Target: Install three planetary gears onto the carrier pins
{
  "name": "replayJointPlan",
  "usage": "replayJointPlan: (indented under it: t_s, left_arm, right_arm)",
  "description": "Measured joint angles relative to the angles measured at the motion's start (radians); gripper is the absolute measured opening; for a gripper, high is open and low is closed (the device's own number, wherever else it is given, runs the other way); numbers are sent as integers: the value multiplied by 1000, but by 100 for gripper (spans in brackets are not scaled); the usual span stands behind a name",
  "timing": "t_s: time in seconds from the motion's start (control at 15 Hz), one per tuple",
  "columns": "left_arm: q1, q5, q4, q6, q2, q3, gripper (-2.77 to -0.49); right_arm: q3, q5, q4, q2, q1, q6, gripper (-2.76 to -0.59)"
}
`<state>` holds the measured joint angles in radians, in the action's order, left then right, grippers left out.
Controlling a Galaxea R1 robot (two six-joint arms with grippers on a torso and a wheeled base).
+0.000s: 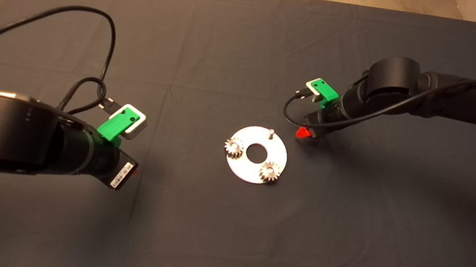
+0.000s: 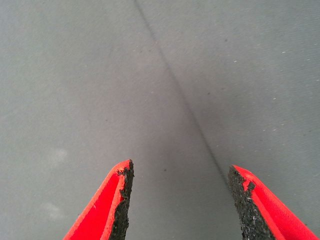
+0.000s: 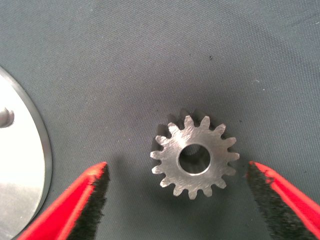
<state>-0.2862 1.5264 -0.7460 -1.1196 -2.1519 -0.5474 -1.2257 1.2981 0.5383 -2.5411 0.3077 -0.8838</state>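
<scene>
Head view shows the disc [image 1: 256,154] near the middle of the mat [image 1: 226,224], with two gears already seated on it, one at its 9 o'clock [image 1: 234,147] and one at its 5 o'clock [image 1: 269,171]. One pin [image 1: 270,133] at 1 o'clock stands bare. The right gripper [image 1: 305,132] hangs low just off the disc at about 2 o'clock; the left gripper [image 1: 129,174] waits well off at 9 o'clock.

Right wrist view finds the third gear [image 3: 194,157] lying flat on the mat between the right gripper's [image 3: 177,200] fingers, which are spread wide, neither pad touching the teeth. The disc's edge and the bare pin [image 3: 6,117] sit just beside it.

To do this well, I would lower until the pads bracket the gear's rim, close squarely across its middle so it lifts level, then line its centre hole over the bare pin and ease straight down.

Left wrist view shows only mat and its own fingers [image 2: 120,200], set partly open and holding nothing. From above, the third gear is hidden under the right arm, and the left gripper's fingertips are largely out of sight there.
</scene>
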Motion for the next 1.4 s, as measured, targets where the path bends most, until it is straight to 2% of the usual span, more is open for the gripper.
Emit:
replayJointPlan:
  t_s: [0.13, 0.27, 0.4, 0.53, 0.67, 0.8, 0.93, 1.0, 1.2, 1.27, 1.4]
  left_arm:
    - [0, -1, 0, 0, 0, 0, -195]
    - [0, -1, 0, 0, 0, 0, -195]
    - [0, -1, 0, 0, 0, 0, -195]
    - [0, -1, 0, 0, 0, 0, -195]
    - [0, -1, 0, 0, 0, 0, -195]
    - [0, -1, 0, 0, 0, 0, -195]
    - [0, -1, 0, 0, 2, 0, -195]
    - [0, 0, 0, 0, 3, 0, -195]
    - [0, -1, 0, 0, 3, 0, -195]
    - [0, -1, 0, 0, 3, 0, -195]
    - [0, -1, 0, 0, 2, 0, -195]
  right_arm:
    - [-2, 1, 0, 0, 0, 0, -138]
    - [-2, 1, 0, 0, -1, 0, -152]
    - [-4, 1, 0, 0, 0, 1, -152]
    - [-16, 2, 0, 1, -3, 2, -166]
    - [-19, 1, 0, 1, -14, 4, -166]
    - [-19, 1, 0, 0, -30, 4, -182]
    - [-20, 0, 1, 0, -33, 4, -186]
    - [-23, -3, 1, 0, -33, 4, -195]
    - [-34, -19, 0, 0, -31, 4, -201]
    - [-40, -20, 1, 0, -29, 4, -209]
    - [-48, -21, 0, 0, -25, 4, -211]
